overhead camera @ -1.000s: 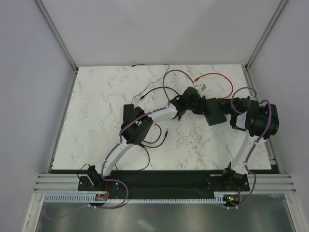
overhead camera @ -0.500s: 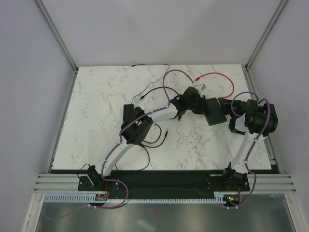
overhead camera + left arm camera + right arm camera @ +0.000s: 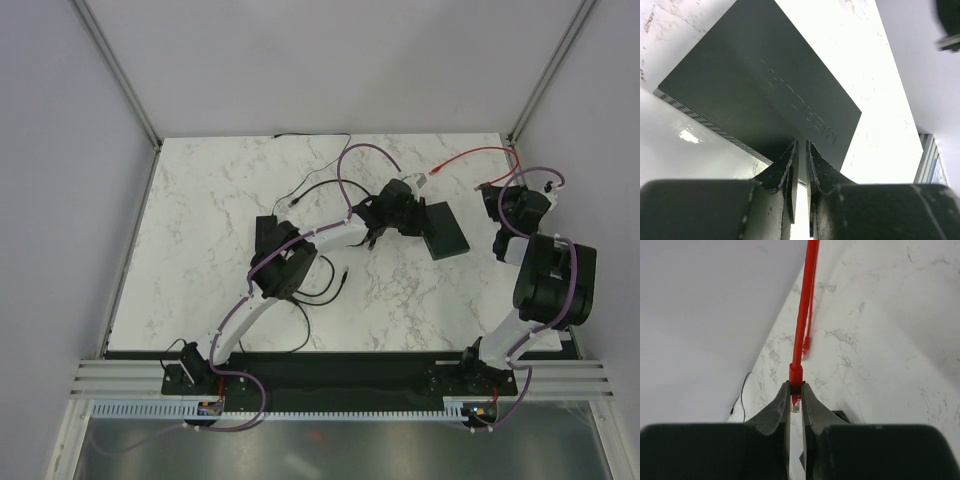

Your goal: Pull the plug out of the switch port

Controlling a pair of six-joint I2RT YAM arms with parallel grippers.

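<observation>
Right gripper [image 3: 795, 387] has drawn away to the right, pinching the clear plug [image 3: 796, 402] of the red cable [image 3: 805, 300], which is now well apart from the switch [image 3: 443, 230]. Left gripper [image 3: 800, 150], fingers pressed together, sits at the switch edge. I read the embossed word there as "MERCUSYS".

1. Your worktop [image 3: 220, 200] is white marble with grey veins.
2. The switch box [image 3: 755, 85] is matte black, with lettering in the same black and a pale dotted strip along one edge.
3. The cable [image 3: 802, 315] is bright red and its plug [image 3: 796, 403] is clear.
4. Your left end effector [image 3: 800, 147] and right end effector [image 3: 795, 387] are black.
5. The arm links [image 3: 335, 236] are white, with purple leads [image 3: 366, 148].
</observation>
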